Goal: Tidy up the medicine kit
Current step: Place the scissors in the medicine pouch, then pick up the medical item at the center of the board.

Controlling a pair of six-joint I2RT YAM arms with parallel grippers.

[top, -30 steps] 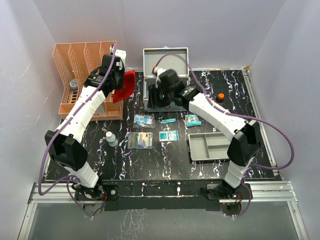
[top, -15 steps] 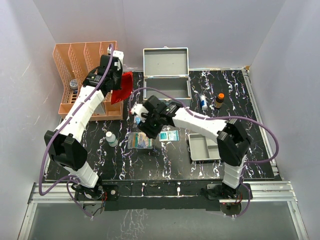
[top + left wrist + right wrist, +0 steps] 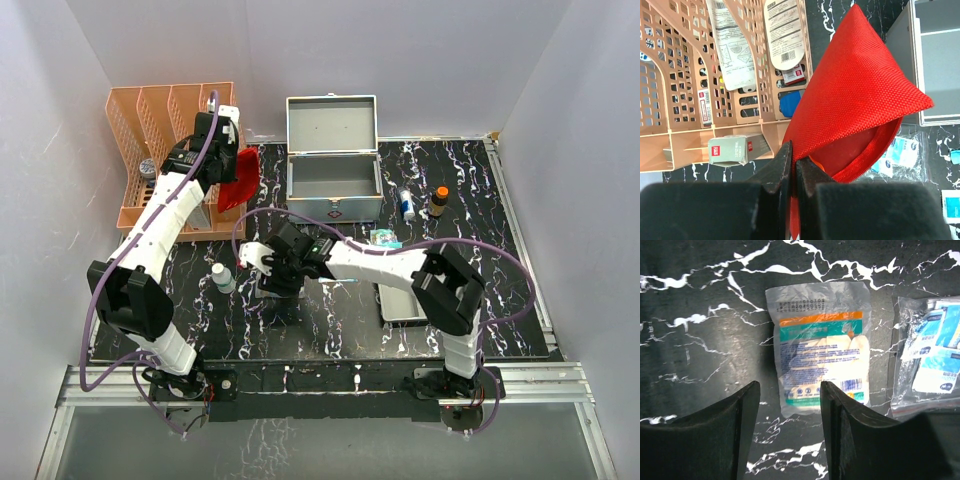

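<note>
Over the clear packet [image 3: 820, 347]: the right gripper [image 3: 789, 390] is poised with its fingers spread and nothing between them; the packet, banded orange and teal, lies flat under the gap.
Change: a second ago this gripper was seen at the open medicine kit [image 3: 333, 185]; it has since been brought forward and lowered over the packet and its fingers have been widened.
Meaning: a fresh pick is judged to be set up, with this packet as the next item for the kit.
Left gripper [image 3: 792, 155]: clenched on the lower edge of the red pouch [image 3: 855, 90], which is held up beside the orange file rack [image 3: 715, 75]; little has been moved here over the last second.
Medicine kit: stood at the far middle of the table with its lid raised; no contents can be made out from above.
Edges: a clear bag of blue sachets [image 3: 932, 357] lies just beside the packet, and a small white bottle [image 3: 223, 278] stands near the gripper's other side; only a thin flat rim is offered for gripping.
Open room: bare tabletop is seen on the packet's side away from the bag; the grey tray [image 3: 400, 305] is partly covered by the right arm, and the pouch hangs near the kit's left wall.
</note>
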